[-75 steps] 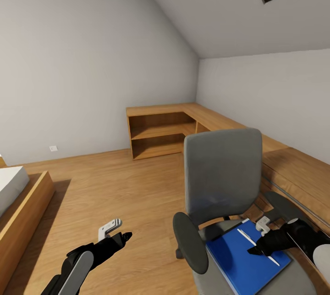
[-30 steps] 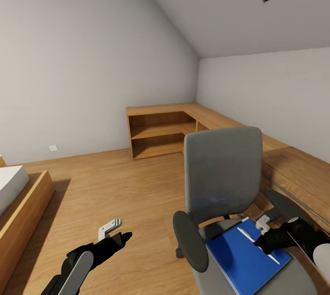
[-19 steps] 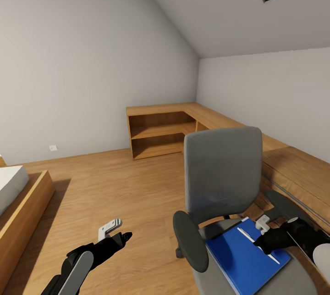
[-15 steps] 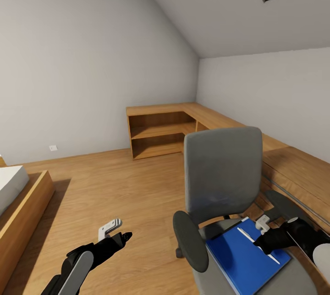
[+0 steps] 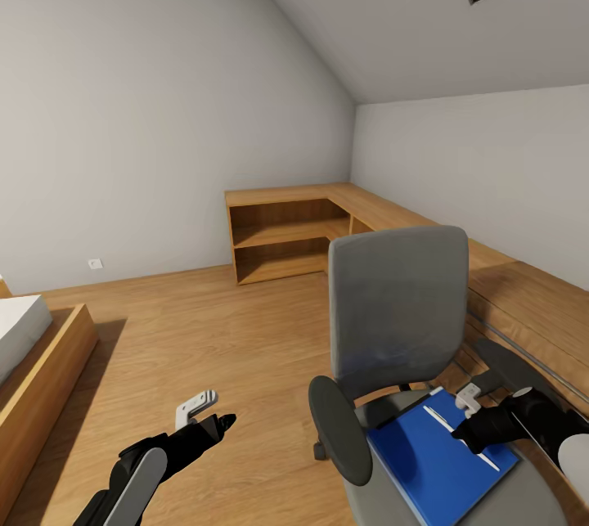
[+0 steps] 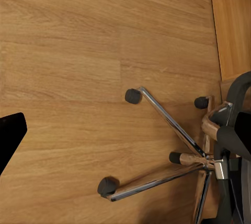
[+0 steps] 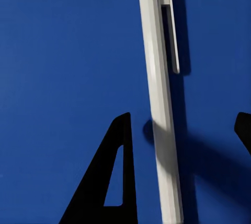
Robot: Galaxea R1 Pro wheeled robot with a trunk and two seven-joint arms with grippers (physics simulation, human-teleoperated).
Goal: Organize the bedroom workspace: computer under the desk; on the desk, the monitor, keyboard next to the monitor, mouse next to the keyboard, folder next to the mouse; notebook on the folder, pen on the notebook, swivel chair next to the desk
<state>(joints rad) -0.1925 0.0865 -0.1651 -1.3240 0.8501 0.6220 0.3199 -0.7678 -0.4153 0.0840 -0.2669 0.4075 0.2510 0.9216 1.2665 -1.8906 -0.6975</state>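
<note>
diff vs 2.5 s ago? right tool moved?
The right tool shifted a little right and away from the robot across the white pen and hovers open astride it, not gripping. Pen, blue folder, swivel chair and left tool stayed put.

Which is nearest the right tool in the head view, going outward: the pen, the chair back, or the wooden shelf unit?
1. The pen, lying on the blue folder, right under the right tool.
2. The chair back, just beyond, upright.
3. The wooden shelf unit, far off in the corner.
</note>
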